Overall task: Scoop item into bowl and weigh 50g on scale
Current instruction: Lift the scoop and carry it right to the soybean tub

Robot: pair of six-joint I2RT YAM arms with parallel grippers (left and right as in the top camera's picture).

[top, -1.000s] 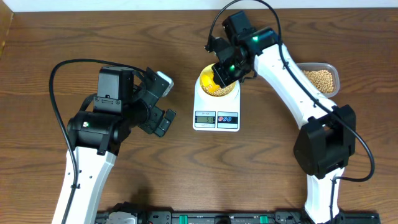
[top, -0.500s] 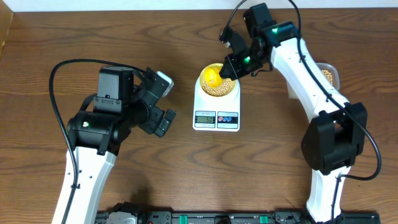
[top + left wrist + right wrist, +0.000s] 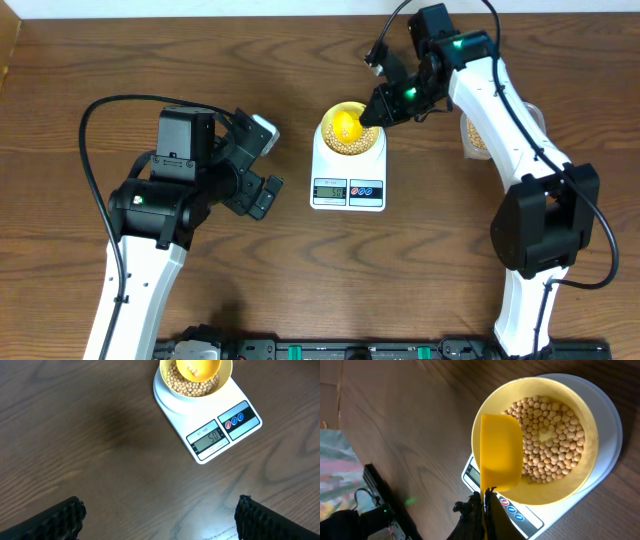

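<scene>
The pale yellow bowl (image 3: 350, 132) sits on the white scale (image 3: 348, 180) and holds many tan beans (image 3: 547, 440); bowl (image 3: 196, 377) and scale (image 3: 210, 425) also show in the left wrist view. My right gripper (image 3: 385, 103) is shut on the thin handle of a yellow scoop (image 3: 500, 455), whose cup, with a few beans still in it, hangs over the bowl. The scale's display (image 3: 210, 437) is lit; its digits are blurred. My left gripper (image 3: 160, 515) is open and empty over bare table, left of the scale.
A clear plastic tub of beans (image 3: 478, 135) sits right of the scale, mostly hidden by my right arm. The table's far edge runs along the top of the overhead view.
My right arm has swung right and back, now covering the tub. The scoop has turned over the bowl. The left arm has not moved.
</scene>
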